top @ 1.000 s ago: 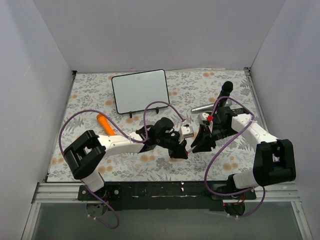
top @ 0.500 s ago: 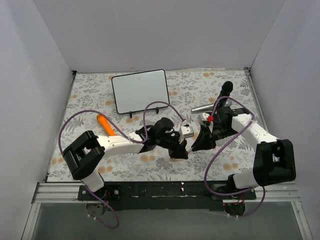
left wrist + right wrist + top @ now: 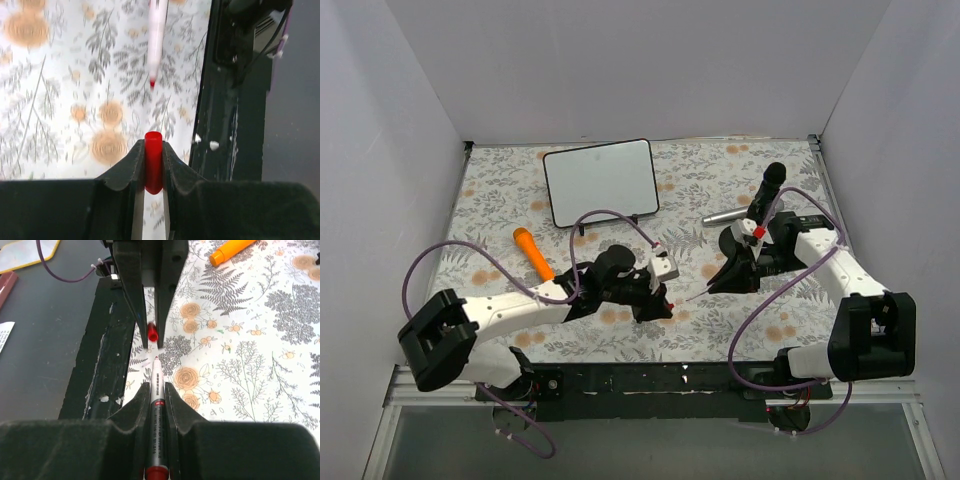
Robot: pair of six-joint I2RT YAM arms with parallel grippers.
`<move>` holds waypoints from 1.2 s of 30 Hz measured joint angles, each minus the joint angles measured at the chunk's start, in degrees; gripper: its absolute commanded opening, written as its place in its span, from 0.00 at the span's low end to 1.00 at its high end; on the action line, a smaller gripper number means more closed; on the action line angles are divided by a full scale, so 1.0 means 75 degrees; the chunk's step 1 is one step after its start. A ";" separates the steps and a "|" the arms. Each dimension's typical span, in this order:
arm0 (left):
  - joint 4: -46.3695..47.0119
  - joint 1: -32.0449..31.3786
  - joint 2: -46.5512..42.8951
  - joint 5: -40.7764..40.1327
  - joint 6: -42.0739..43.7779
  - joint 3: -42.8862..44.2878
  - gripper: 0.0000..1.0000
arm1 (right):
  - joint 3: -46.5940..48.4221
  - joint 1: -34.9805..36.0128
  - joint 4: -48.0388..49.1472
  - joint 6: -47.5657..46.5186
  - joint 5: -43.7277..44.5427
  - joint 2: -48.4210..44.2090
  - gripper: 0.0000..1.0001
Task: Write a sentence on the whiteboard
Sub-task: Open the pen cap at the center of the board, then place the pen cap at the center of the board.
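Observation:
The whiteboard [image 3: 598,182] leans on its stand at the back, and its white surface is blank; no sentence shows on it. My left gripper [image 3: 663,302] [image 3: 153,145] is shut on a red marker cap [image 3: 153,161], held low over the floral cloth. My right gripper [image 3: 718,284] [image 3: 157,387] is shut on the white marker [image 3: 156,405]. The marker's bare red tip [image 3: 152,82] points at the cap [image 3: 152,333], with a short gap between them. The two grippers face each other near the table's front middle.
An orange marker [image 3: 532,253] [image 3: 232,250] lies left of centre. A black-and-silver pen-like object [image 3: 752,202] lies at the back right, behind my right arm. The black front edge of the table [image 3: 100,365] [image 3: 225,110] runs close to both grippers.
The grippers have pulled apart: the left one moved left with the red cap, and the right one stayed almost in place with the marker, its tip now uncovered.

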 measured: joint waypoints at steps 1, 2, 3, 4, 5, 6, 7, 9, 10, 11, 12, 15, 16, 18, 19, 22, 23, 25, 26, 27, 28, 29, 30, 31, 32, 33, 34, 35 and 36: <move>-0.0157 0.0032 -0.0268 -0.0114 0.0000 -0.0259 0.00 | 0.0000 -0.0044 -0.0017 -0.0015 0.0070 -0.0017 0.01; -0.0341 0.0061 -0.0504 -0.0210 0.0000 -0.0452 0.00 | 0.0000 -0.0108 -0.0050 -0.0026 0.0146 -0.0023 0.01; -0.0504 0.0070 -0.0682 -0.0321 -0.0003 -0.0565 0.00 | 0.0000 -0.0122 -0.0064 -0.0035 0.0204 -0.0023 0.01; -0.0653 0.0093 -0.0836 -0.0449 -0.0003 -0.0635 0.00 | 0.0000 -0.0122 -0.0076 -0.0038 0.0256 -0.0023 0.01; -0.0729 0.0105 -0.0915 -0.0542 -0.0006 -0.0662 0.00 | 0.0000 -0.0122 -0.0085 -0.0041 0.0277 -0.0026 0.01; -0.0828 0.0111 -0.1005 -0.0699 -0.0050 -0.0664 0.00 | 0.0000 -0.0125 -0.0102 -0.0041 0.0318 -0.0041 0.01; -0.0863 0.0111 -0.1055 -0.0816 -0.0073 -0.0664 0.00 | 0.0000 -0.0131 -0.0102 -0.0029 0.0338 -0.0058 0.01; -0.0906 0.0140 -0.1157 -0.1224 -0.0239 -0.0664 0.00 | -0.0006 -0.0166 -0.0026 0.0111 0.0396 -0.0152 0.01; -0.0930 0.0178 -0.1195 -0.1440 -0.0376 -0.0664 0.00 | -0.0015 -0.0192 0.0096 0.0251 0.0428 -0.0242 0.01; -0.0959 0.0259 -0.1230 -0.1673 -0.0542 -0.0664 0.00 | -0.0032 -0.0224 0.0262 0.0493 0.0469 -0.0356 0.01; -0.0991 0.0388 -0.1256 -0.1918 -0.0729 -0.0667 0.00 | -0.0073 -0.0254 0.0501 0.0758 0.0516 -0.0498 0.01; -0.1145 0.0968 -0.1390 -0.2929 -0.1475 -0.0679 0.00 | -0.0376 -0.0294 0.1486 0.1798 0.0758 -0.1087 0.01; -0.1230 0.1204 -0.1457 -0.3311 -0.1716 -0.0679 0.00 | -0.0495 -0.0306 0.1827 0.2157 0.0845 -0.1285 0.01; -0.1396 0.1725 -0.1580 -0.3850 -0.2130 -0.0679 0.00 | -0.0653 -0.0318 0.2363 0.2739 0.1029 -0.1556 0.01; -0.1454 0.1961 -0.1612 -0.3995 -0.2264 -0.0676 0.00 | -0.0699 -0.0321 0.2594 0.2990 0.1102 -0.1635 0.01; -0.1754 0.2973 -0.1556 -0.4191 -0.2632 -0.0545 0.00 | -0.0714 -0.0353 0.3060 0.3497 0.1268 -0.1679 0.01; -0.1856 0.3316 -0.1475 -0.4194 -0.2713 -0.0455 0.00 | -0.0714 -0.0370 0.3162 0.3602 0.1306 -0.1679 0.01; -0.1941 0.4022 -0.1224 -0.4237 -0.2844 -0.0277 0.00 | -0.0714 -0.0405 0.3299 0.3739 0.1367 -0.1679 0.01; -0.1958 0.4278 -0.1102 -0.4296 -0.2908 -0.0224 0.00 | -0.0714 -0.0417 0.3334 0.3803 0.1399 -0.1679 0.01; -0.1993 0.4540 -0.0962 -0.4412 -0.2987 -0.0178 0.00 | -0.0714 -0.0423 0.3372 0.3853 0.1416 -0.1679 0.01; -0.2031 0.4759 -0.0813 -0.4570 -0.3060 -0.0134 0.00 | -0.0714 -0.0437 0.3416 0.3879 0.1428 -0.1682 0.01; -0.2081 0.4943 -0.0635 -0.4686 -0.3130 -0.0082 0.00 | -0.0714 -0.0449 0.3448 0.3902 0.1434 -0.1682 0.01; -0.2130 0.5053 -0.0487 -0.4788 -0.3159 -0.0029 0.00 | -0.0714 -0.0452 0.3459 0.3923 0.1440 -0.1690 0.01; -0.2206 0.5170 -0.0268 -0.4931 -0.3220 0.0044 0.00 | -0.0714 -0.0458 0.3465 0.3931 0.1437 -0.1696 0.01; -0.2244 0.5251 -0.0073 -0.5015 -0.3249 0.0093 0.00 | -0.0714 -0.0466 0.3477 0.3949 0.1440 -0.1708 0.01; -0.2270 0.5319 0.0096 -0.5091 -0.3273 0.0125 0.03 | -0.0714 -0.0466 0.3483 0.3958 0.1440 -0.1711 0.01; -0.2279 0.5388 0.0213 -0.5138 -0.3287 0.0131 0.05 | -0.0714 -0.0466 0.3485 0.3978 0.1440 -0.1714 0.01; -0.2299 0.5470 0.0326 -0.5170 -0.3305 0.0131 0.06 | -0.0714 -0.0466 0.3485 0.3984 0.1440 -0.1714 0.01; -0.2326 0.5534 0.0431 -0.5184 -0.3316 0.0131 0.08 | -0.0714 -0.0469 0.3485 0.3998 0.1440 -0.1714 0.01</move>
